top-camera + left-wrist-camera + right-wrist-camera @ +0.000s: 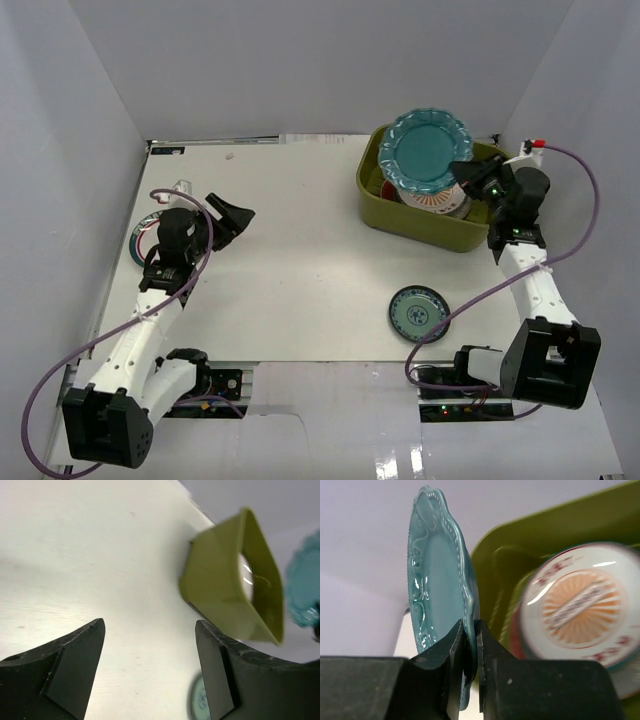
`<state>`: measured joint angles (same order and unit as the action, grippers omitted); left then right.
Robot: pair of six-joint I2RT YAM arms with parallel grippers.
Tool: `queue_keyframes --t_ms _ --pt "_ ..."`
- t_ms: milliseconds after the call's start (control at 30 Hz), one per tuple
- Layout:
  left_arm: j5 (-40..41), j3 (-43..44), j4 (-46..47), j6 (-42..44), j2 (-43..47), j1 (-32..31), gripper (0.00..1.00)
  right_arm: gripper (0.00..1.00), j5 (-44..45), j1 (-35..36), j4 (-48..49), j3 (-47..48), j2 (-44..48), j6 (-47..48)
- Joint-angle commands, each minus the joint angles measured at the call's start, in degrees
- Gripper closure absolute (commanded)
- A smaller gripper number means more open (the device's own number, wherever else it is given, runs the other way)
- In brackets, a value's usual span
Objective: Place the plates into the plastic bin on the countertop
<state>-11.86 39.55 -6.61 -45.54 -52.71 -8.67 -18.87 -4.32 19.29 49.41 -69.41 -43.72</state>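
Right tool (470,630) pinches scalloped teal plate (435,580) over bin (425,228); orange sunburst plate (580,605) inside; left tool (150,627) spread wide, empty.

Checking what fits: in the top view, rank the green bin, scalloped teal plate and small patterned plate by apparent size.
1. green bin
2. scalloped teal plate, enlarged somewhat by being held nearer the camera
3. small patterned plate

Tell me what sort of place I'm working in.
Most likely a lab test booth, not a real kitchen: plain white walls box in a white table, a left arm and right arm are bolted at its near edge, and the only props are plates and a green bin.
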Motion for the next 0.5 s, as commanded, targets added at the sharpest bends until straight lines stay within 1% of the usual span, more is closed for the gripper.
queue_keyframes --t_ms 0,33,67,133,200,233,300,367,467 --pt "13.2 -2.8 -5.7 -2.5 -0.6 2.3 0.16 0.92 -1.0 -4.8 0.9 4.8 -1.9 2.1" --pt "13.4 -3.2 -5.9 -3.3 -2.6 4.0 0.15 0.92 -1.9 -7.0 0.5 6.5 -4.5 2.2" --pt "12.8 -3.6 -6.1 -5.7 -3.6 5.3 0.15 0.92 -2.7 -8.0 0.5 7.1 -5.6 2.2" --pt "10.0 -3.9 -5.8 -6.8 -5.7 7.6 0.14 0.92 -2.2 -9.1 -0.5 8.9 -8.6 2.6" --pt "12.5 -4.0 -6.2 -7.4 -7.6 8.9 0.13 0.92 -2.6 -10.4 -1.6 10.0 -10.7 3.0" --pt "15.3 -4.0 -7.4 -7.5 -7.9 11.7 0.12 0.92 -2.1 -10.7 -1.8 10.2 -11.3 3.2" --pt "17.9 -4.6 -7.9 -8.0 -7.7 13.1 0.12 0.92 -2.4 -10.7 -2.5 10.4 -12.9 3.7" --pt "19.3 -6.5 -8.1 -8.6 -7.0 16.2 0.10 0.92 -2.0 -10.8 -3.2 10.2 -14.0 3.8" --pt "20.2 -8.3 -8.6 -10.0 -6.8 21.0 0.07 0.82 -1.4 -10.9 -3.7 9.7 -15.7 4.1"
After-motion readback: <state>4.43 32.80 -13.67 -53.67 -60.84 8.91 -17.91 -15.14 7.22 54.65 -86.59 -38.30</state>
